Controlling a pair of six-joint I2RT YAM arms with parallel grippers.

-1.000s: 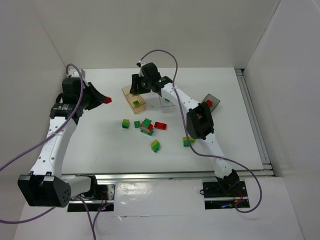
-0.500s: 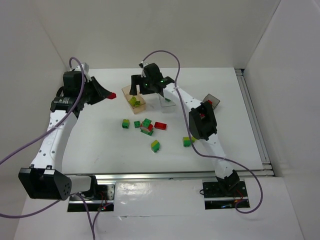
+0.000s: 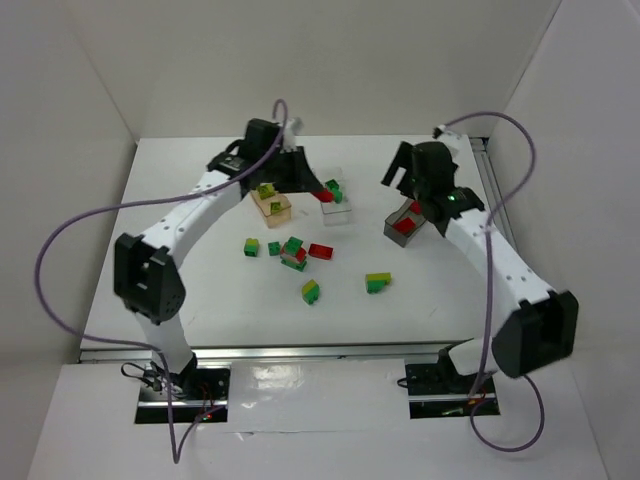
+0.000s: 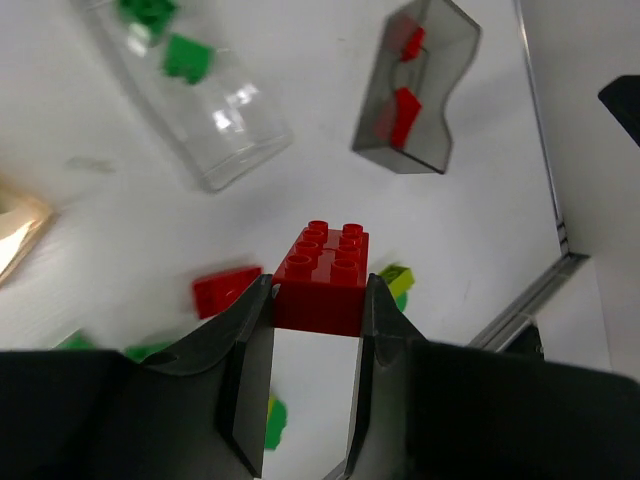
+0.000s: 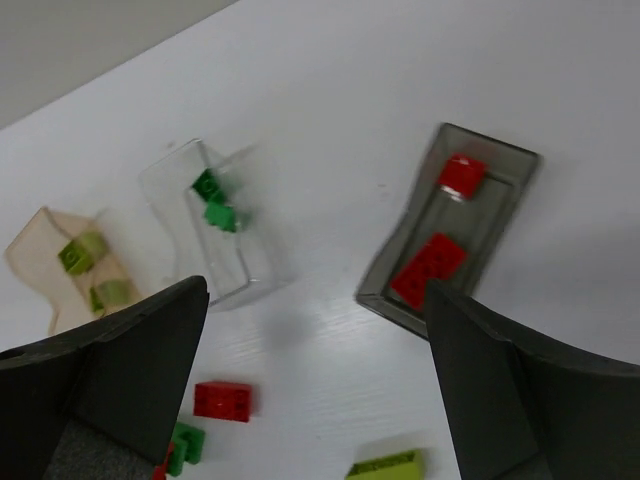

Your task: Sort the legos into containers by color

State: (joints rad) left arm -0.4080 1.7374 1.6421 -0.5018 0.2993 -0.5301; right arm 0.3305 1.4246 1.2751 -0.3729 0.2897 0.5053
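Observation:
My left gripper (image 3: 322, 190) (image 4: 318, 290) is shut on a red lego (image 4: 325, 265), held above the table by the clear container (image 3: 340, 210) (image 4: 240, 120), which holds green legos (image 4: 185, 55). My right gripper (image 3: 408, 195) (image 5: 315, 330) is open and empty, hovering near the dark grey container (image 3: 392, 228) (image 5: 395, 255), where two red legos (image 5: 428, 268) lie. The orange-tan container (image 3: 272, 205) (image 5: 35, 250) holds yellow-green legos (image 5: 85, 252). Loose on the table are a red lego (image 3: 321, 250) (image 5: 222, 399), a green and red stack (image 3: 294, 252) and yellow-green and green stacks (image 3: 311, 291) (image 3: 378, 282).
Two more small legos (image 3: 251, 246) (image 3: 274, 247) lie left of the stack. A metal rail (image 3: 505, 230) runs along the table's right edge and another along the near edge. White walls close in the left, back and right sides.
My left arm swung from the far left across to the clear container, still holding the red lego. My right gripper left the orange-tan container, opened, and moved right to the dark grey one.

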